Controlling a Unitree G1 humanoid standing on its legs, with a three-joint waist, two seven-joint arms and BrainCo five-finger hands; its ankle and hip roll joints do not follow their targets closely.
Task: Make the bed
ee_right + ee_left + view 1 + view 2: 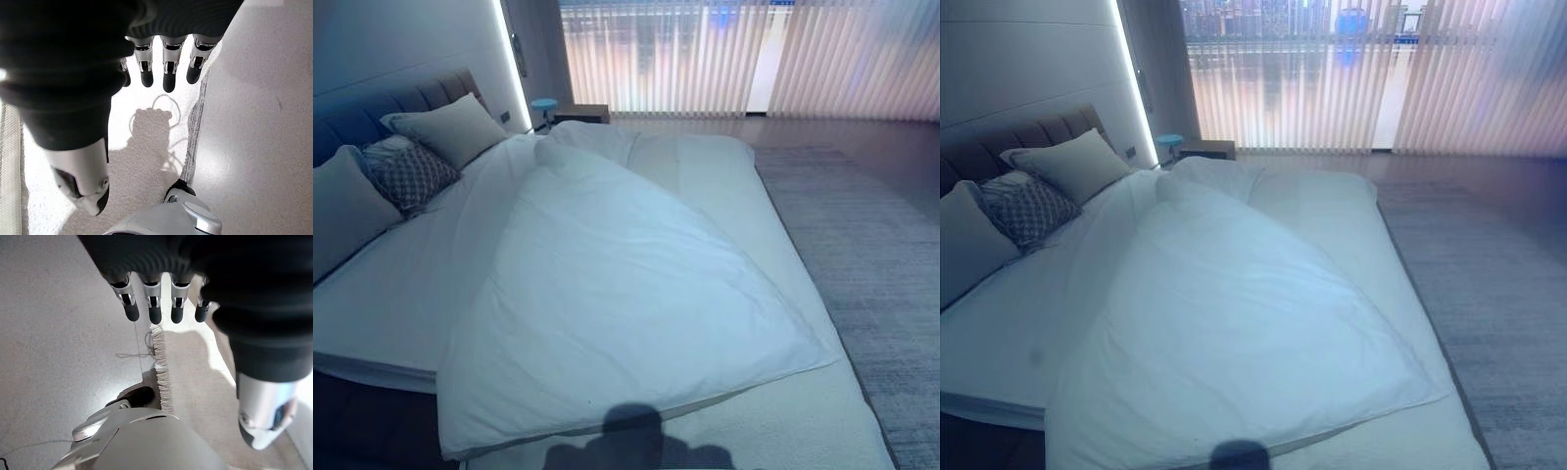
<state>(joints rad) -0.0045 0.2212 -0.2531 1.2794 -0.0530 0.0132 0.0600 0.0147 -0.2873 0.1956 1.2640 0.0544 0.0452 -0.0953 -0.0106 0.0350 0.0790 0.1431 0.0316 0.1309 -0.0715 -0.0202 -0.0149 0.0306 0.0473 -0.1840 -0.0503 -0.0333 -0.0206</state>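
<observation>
A white duvet (617, 294) lies askew across the bed, bunched at the far end and running to a corner at the near right. Bare white sheet (372, 304) shows on the left side. Two plain pillows (450, 127) and a patterned cushion (411, 176) lean on the padded headboard (352, 117) at the left. My left hand (154, 308) hangs over the floor with straight fingers and holds nothing. My right hand (168, 73) hangs the same way, open and empty, above a pale rug (146, 147).
A grey carpet (871, 255) runs along the right of the bed. A low nightstand (579, 114) with a small blue object (544, 104) stands at the far corner. Vertical blinds (744, 59) cover the far window. A fringed rug edge (161, 367) lies below my left hand.
</observation>
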